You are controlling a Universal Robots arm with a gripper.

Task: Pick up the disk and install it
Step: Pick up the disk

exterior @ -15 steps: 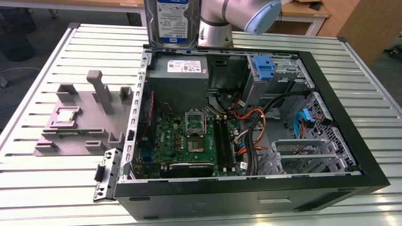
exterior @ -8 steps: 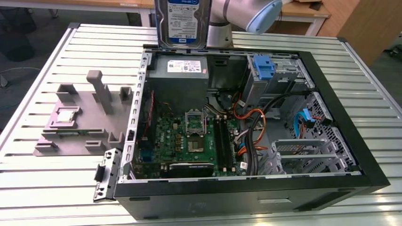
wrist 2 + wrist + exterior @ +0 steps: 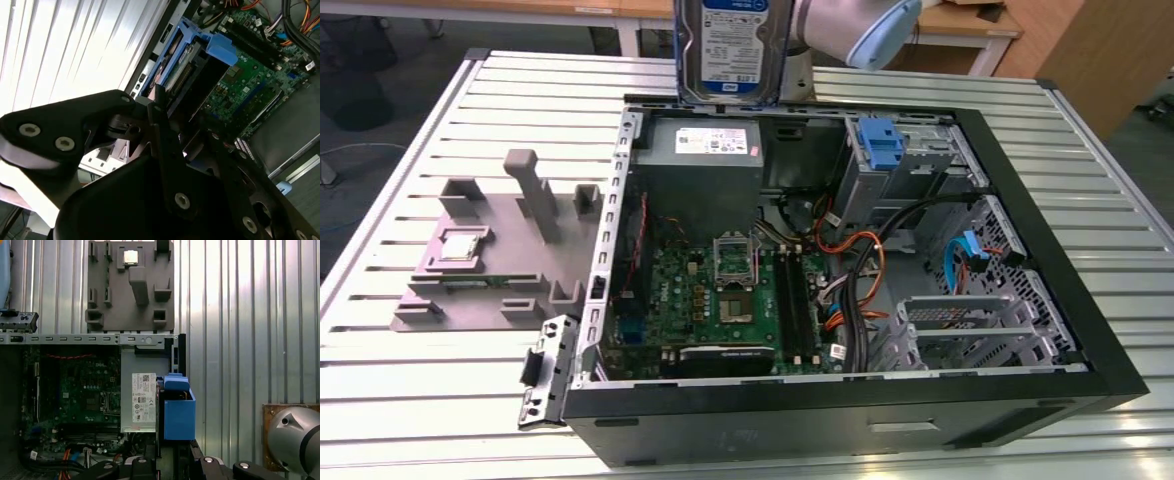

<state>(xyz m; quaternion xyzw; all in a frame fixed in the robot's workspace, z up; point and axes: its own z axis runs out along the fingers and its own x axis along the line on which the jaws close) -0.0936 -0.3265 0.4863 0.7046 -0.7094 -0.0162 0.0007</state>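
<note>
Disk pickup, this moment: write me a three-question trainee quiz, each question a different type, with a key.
1. True or false: the disk lies flat inside the computer case.
2. Where is the processor chip? A) on the grey fixture, at the exterior view's left of the case; B) in the motherboard socket; C) inside the drive bay.
3. Fill in: the gripper is shut on the ___.
Key: 1 false, it is held upright in the air; 2 A; 3 disk.

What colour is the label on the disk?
Blue and white; the disk shows best in the exterior view.
</note>
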